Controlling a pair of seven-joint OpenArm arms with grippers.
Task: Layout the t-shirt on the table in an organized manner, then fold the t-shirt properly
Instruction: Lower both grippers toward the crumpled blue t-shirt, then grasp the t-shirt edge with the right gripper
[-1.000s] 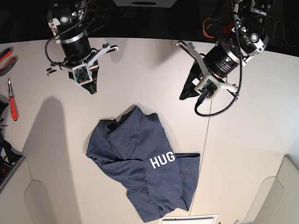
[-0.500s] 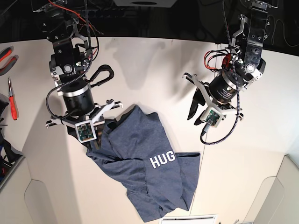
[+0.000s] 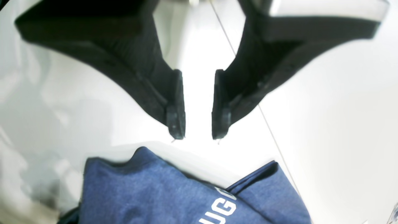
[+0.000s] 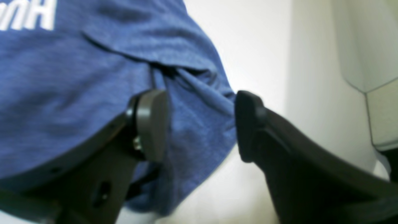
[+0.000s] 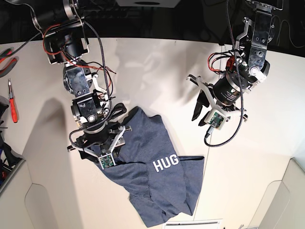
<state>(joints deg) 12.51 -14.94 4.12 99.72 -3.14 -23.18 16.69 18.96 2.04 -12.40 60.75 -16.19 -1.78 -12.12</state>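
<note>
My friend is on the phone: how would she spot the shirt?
On the big off-white tabletop, below the two black robot arms, lies a crumpled navy-blue cotton t-shirt. White block letters reading "HUG" set it apart.

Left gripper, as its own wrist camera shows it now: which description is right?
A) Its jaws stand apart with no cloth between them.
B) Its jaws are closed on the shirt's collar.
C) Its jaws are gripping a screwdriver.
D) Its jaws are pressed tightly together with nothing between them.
A: a strip of bare table shows between the fingertips of the left gripper, and the navy t-shirt lies outside that gap.
</note>
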